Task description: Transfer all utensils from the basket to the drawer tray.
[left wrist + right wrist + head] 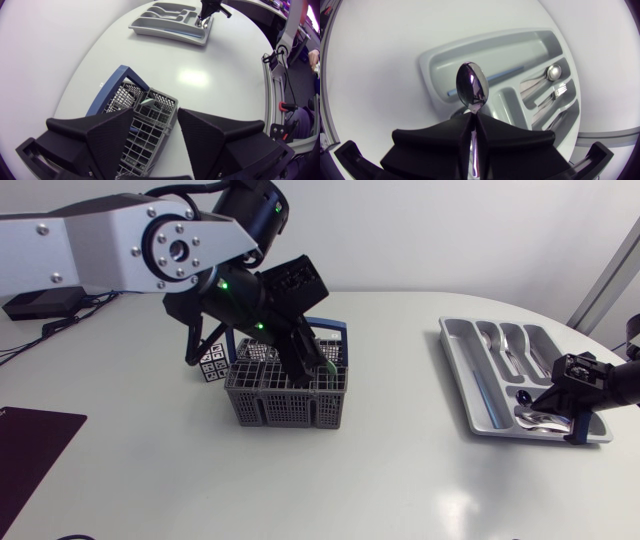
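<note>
The left gripper hangs just above the grey basket on the counter, its fingers apart. The right gripper is clamped on a spoon over the tray, where a fork lies.

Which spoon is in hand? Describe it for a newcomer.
Find the grey tray on the table, right side. Over its near end the right gripper is shut on a spoon. Unlike the cutlery lying in the tray, it is held, bowl outward.
</note>
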